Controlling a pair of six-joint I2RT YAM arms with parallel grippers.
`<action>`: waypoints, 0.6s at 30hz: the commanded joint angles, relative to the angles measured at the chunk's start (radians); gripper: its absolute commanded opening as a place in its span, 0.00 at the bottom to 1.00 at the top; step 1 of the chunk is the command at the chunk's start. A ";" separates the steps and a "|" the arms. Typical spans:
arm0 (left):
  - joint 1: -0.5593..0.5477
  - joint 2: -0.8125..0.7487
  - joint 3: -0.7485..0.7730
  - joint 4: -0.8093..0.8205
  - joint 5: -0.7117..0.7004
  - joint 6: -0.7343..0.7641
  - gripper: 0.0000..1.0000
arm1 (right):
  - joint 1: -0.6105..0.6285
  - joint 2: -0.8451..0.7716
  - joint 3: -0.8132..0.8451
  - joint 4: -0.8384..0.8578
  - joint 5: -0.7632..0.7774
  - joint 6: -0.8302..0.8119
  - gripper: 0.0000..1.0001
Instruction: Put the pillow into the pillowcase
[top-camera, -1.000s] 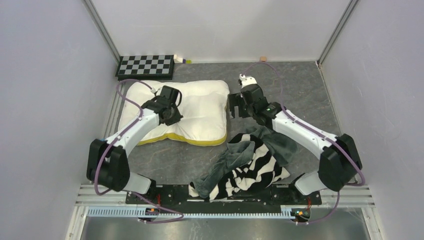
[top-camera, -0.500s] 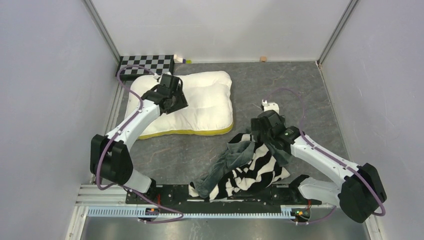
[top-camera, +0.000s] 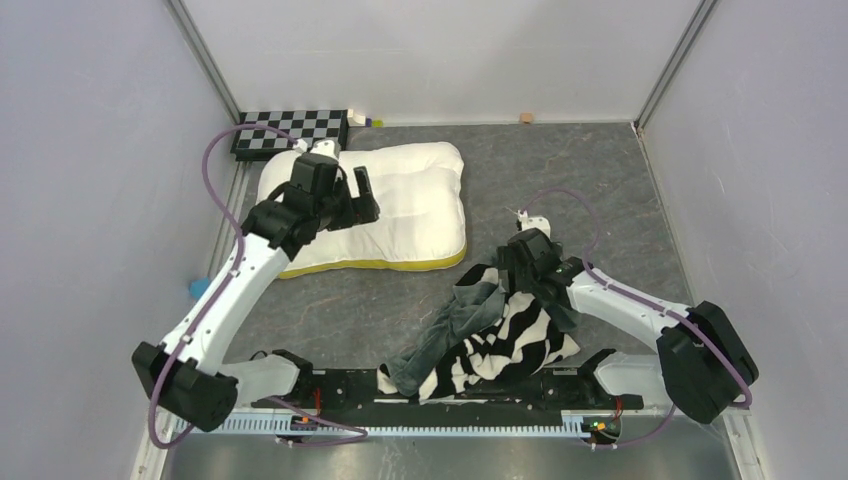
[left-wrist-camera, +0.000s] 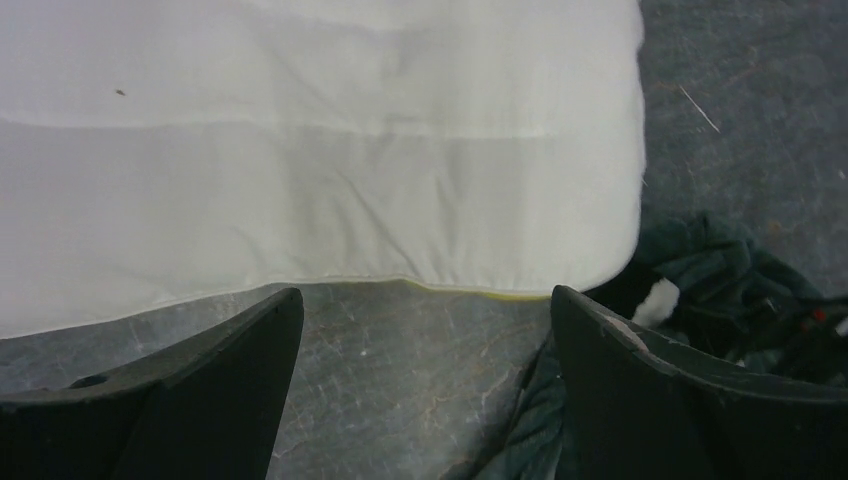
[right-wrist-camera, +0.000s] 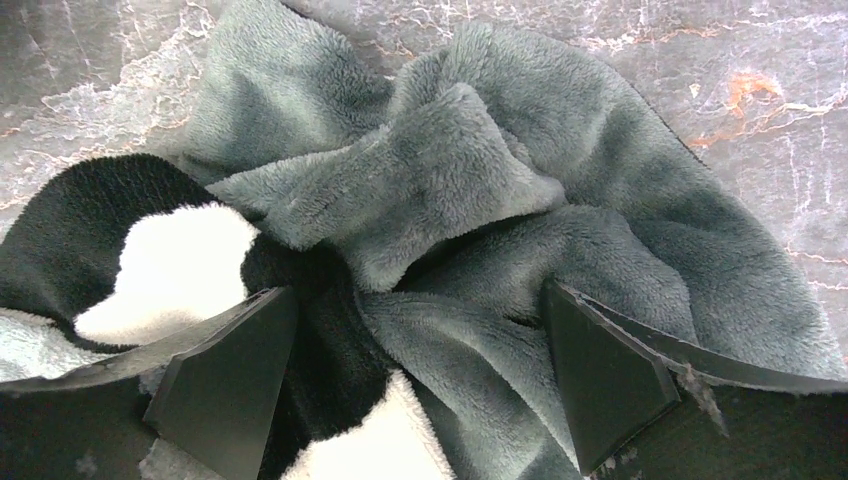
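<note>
Two claws are mine. From above, my left claw (top-camera: 357, 193) hangs spread over the plump cream-white quilted pillow (top-camera: 410, 205) with a yellow edge band, which lies far left on the grey table (top-camera: 600, 180). My right claw (top-camera: 520, 272) is low over the crumpled zebra-striped and grey-green plush pillowcase (top-camera: 500, 340), which lies near my bases.

Left wrist: my fingers (left-wrist-camera: 200, 390) are wide apart and empty, above the pillow's near edge.

Right wrist: my fingers (right-wrist-camera: 230, 380) are spread and hold nothing, either side of a grey-green fold. I cannot tell whether they touch it.

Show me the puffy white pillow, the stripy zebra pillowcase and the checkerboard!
Plump cream-white quilted pillow (top-camera: 415, 205): top view, its bare right half.
Zebra-striped, grey-green plush pillowcase (top-camera: 505, 345): top view, its striped face.
Flat black-and-white checkerboard (top-camera: 312, 122): top view, its chequered top.
</note>
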 joint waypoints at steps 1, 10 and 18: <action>-0.137 -0.106 -0.032 -0.044 0.044 0.017 0.99 | -0.004 -0.007 -0.009 0.075 -0.010 0.026 0.98; -0.533 -0.105 -0.238 0.132 -0.005 -0.167 0.98 | -0.004 -0.146 0.019 -0.073 0.130 0.037 0.98; -0.731 0.173 -0.174 0.312 0.012 -0.188 0.99 | -0.065 -0.267 -0.061 -0.174 0.250 0.098 0.98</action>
